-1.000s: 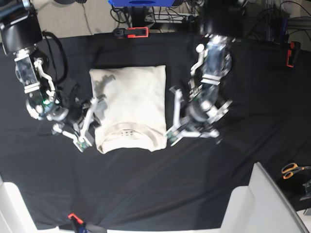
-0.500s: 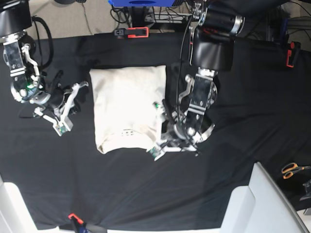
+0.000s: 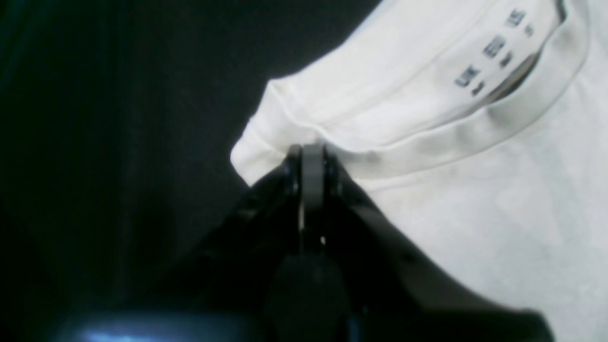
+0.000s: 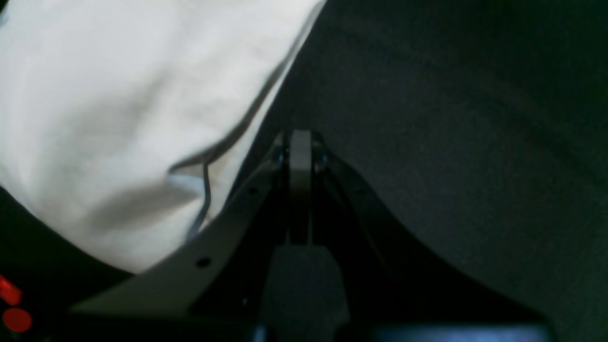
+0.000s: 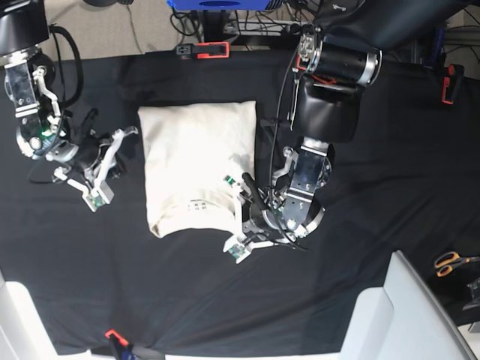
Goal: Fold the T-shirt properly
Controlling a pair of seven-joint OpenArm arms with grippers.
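Observation:
The cream T-shirt (image 5: 196,157) lies folded into a rectangle in the middle of the black tablecloth, with its collar and printed neck label (image 3: 494,57) at the near edge. My left gripper (image 5: 238,219) is shut, and its tips (image 3: 311,153) rest against the shirt's near right corner just below the collar band; no cloth shows between the fingers. My right gripper (image 5: 111,166) is shut too. It sits over bare black cloth a little off the shirt's left edge (image 4: 118,118), tips (image 4: 299,137) touching nothing.
Red clamps (image 5: 202,49) (image 5: 448,82) hold the black tablecloth (image 5: 390,165) at the far edge, and another (image 5: 112,335) sits at the near edge. Orange-handled scissors (image 5: 450,262) lie far right. A white panel (image 5: 405,315) stands at the near right.
My right gripper has pulled back left, off the shirt's left edge. My left arm has swung in and down, bringing its gripper onto the shirt's near right corner.

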